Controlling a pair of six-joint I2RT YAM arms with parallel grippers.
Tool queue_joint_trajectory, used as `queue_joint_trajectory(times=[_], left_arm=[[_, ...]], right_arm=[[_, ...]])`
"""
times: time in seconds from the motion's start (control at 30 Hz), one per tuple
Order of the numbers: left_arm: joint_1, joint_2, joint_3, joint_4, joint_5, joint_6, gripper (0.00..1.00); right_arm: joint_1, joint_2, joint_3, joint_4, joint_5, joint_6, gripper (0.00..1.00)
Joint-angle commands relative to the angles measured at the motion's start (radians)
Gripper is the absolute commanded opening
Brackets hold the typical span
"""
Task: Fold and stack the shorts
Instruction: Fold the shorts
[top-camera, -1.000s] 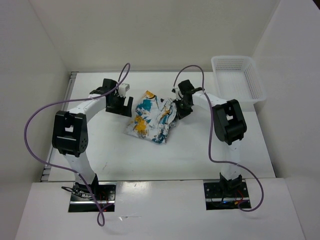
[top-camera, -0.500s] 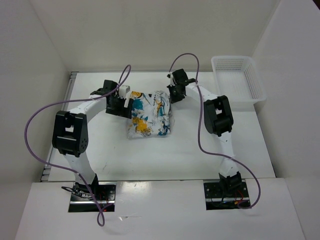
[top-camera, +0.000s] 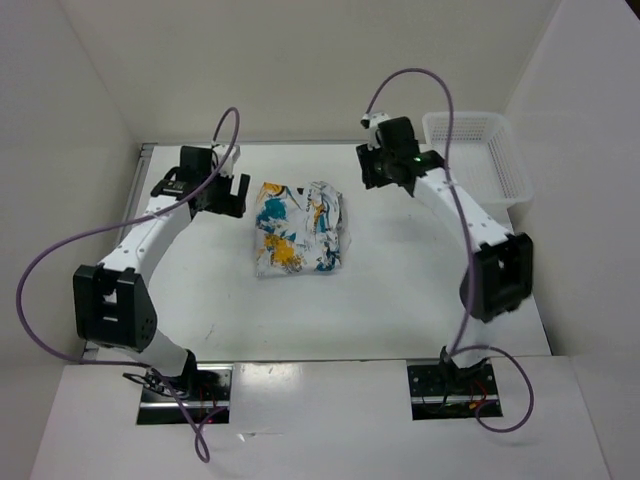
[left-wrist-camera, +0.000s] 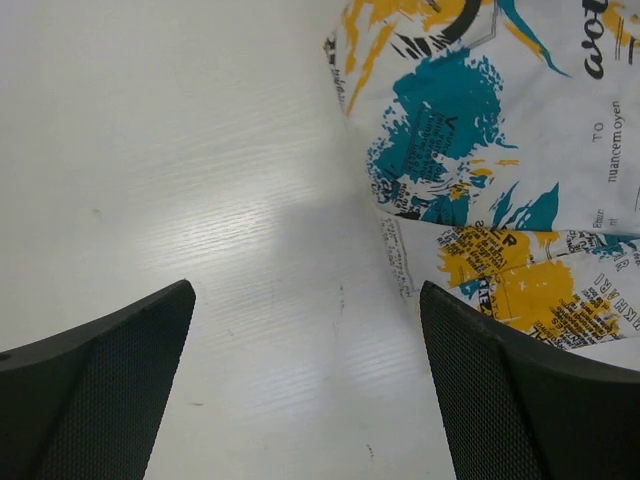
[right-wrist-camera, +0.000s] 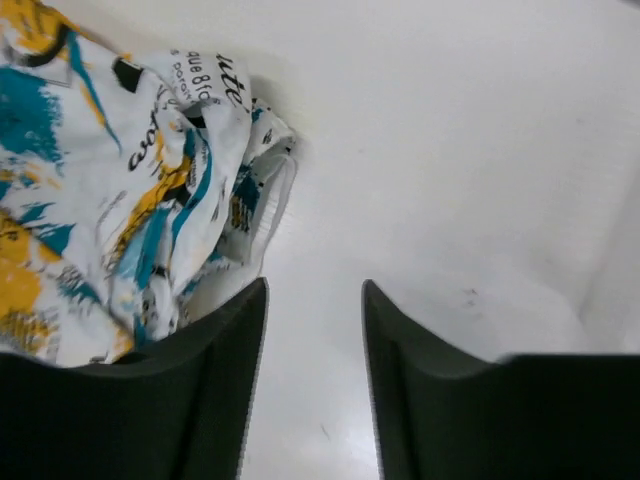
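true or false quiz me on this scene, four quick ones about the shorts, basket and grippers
1. The shorts lie in a folded bundle on the table. True.
2. The right gripper is clamped on the shorts. False: its jaws stand apart with nothing between them, beside the fabric.
3. The shorts sit inside the white mesh basket. False: the basket stands apart at the far right, without them.
4. The left gripper is open and holds nothing. True.
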Motion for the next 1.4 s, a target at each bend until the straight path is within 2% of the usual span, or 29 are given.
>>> queue_joint_trajectory(times=[0.0, 0.03, 0.07, 0.13, 0.17, 0.27, 0.33, 0.43, 0.47, 0.5, 0.63, 0.9, 1.37], left_arm=[[0.055, -0.067, -0.002, 0.015, -0.018, 0.008, 1.00], [0.077, -0.092, -0.011, 0.015, -0.009, -0.002, 1.00], [0.126, -0.106, -0.022, 0.015, 0.002, -0.002, 1.00], [0.184, -0.152, -0.034, 0.025, 0.041, -0.028, 1.00], [0.250, -0.165, -0.034, 0.025, 0.057, -0.028, 1.00], [0.369, -0.218, -0.079, 0.035, 0.145, -0.052, 1.00], [0.411, -0.257, -0.120, 0.047, 0.191, -0.052, 1.00], [0.456, -0.300, -0.157, 0.047, 0.212, -0.052, 1.00], [0.473, -0.315, -0.157, 0.047, 0.212, -0.052, 1.00], [0.473, -0.315, -0.157, 0.047, 0.212, -0.052, 1.00], [0.516, -0.349, -0.176, 0.047, 0.269, -0.052, 1.00], [0.516, -0.377, -0.194, 0.047, 0.292, -0.052, 1.00], [0.516, -0.404, -0.222, 0.047, 0.314, -0.052, 1.00]], right_arm=[[-0.038, -0.219, -0.113, -0.046, 0.009, -0.046, 0.50], [-0.057, -0.253, -0.139, -0.064, -0.002, -0.046, 0.59], [-0.100, -0.317, -0.194, -0.099, -0.002, -0.055, 0.78], [-0.145, -0.374, -0.251, -0.136, -0.002, -0.072, 0.94], [-0.189, -0.415, -0.297, -0.183, -0.002, -0.081, 1.00], [-0.243, -0.446, -0.351, -0.318, -0.042, -0.131, 1.00], [-0.243, -0.511, -0.374, -0.346, -0.053, -0.142, 1.00], [-0.256, -0.595, -0.374, -0.392, -0.031, -0.092, 1.00], [-0.286, -0.606, -0.374, -0.453, -0.031, -0.081, 1.00], [-0.301, -0.615, -0.364, -0.492, -0.109, -0.096, 1.00], [-0.377, -0.635, -0.305, -0.540, -0.079, -0.075, 1.00], [-0.463, -0.693, -0.305, -0.538, -0.040, -0.053, 1.00], [-0.463, -0.742, -0.324, -0.520, -0.031, -0.035, 1.00]])
